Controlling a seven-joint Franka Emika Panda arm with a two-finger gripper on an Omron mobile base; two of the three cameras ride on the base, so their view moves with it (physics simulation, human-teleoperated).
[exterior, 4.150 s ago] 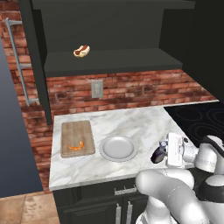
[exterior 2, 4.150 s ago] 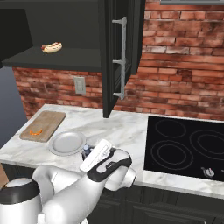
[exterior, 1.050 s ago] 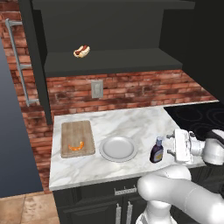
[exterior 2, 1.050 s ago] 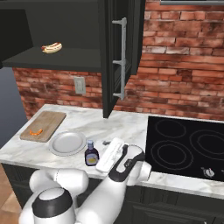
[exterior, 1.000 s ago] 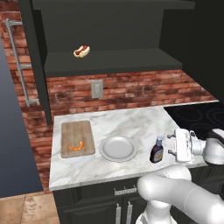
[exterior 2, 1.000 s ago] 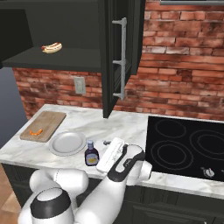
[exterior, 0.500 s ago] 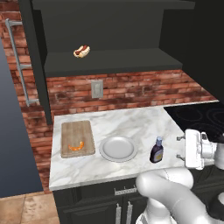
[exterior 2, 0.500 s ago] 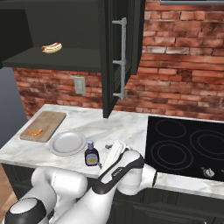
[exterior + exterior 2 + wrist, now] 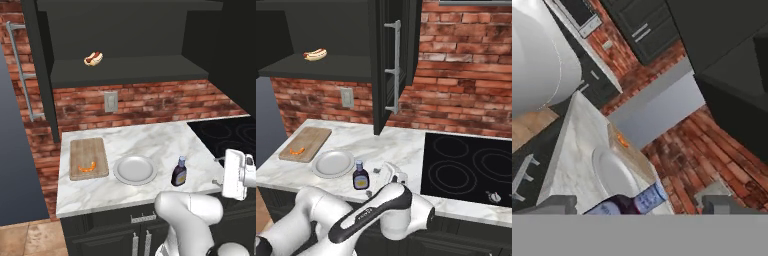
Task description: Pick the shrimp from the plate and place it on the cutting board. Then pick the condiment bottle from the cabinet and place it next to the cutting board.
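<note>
Nearest the base, the white arm's elbow bulked over the counter's front edge, and the gripper (image 9: 372, 181) sat just right of the condiment bottle (image 9: 179, 171), its jaws spread wide and grasping nothing. From the hand view the two dark fingertips (image 9: 556, 204) stood either side of the bottle's blue-grey cap, apart from it. The bottle stood upright on the marble counter (image 9: 150, 140), near the front edge, just right of the plate (image 9: 135, 169) (which was bare) and close to the black cooktop (image 9: 471, 168).

Left of the plate, just beside it, lay the wooden cutting board (image 9: 88, 157), its long side running toward the wall. The orange shrimp (image 9: 87, 167) rested on the board's nearer end, curled like a crescent.

Beyond the counter ran the red brick wall (image 9: 150, 102) with a pale outlet plate (image 9: 110, 101) set in it. Above that hung the dark cabinet (image 9: 125, 45), open at the front, its door (image 9: 393, 65) swung out with a silver handle. A hot dog (image 9: 93, 58) lay on the cabinet shelf toward its left end, well apart from everything on the counter.
</note>
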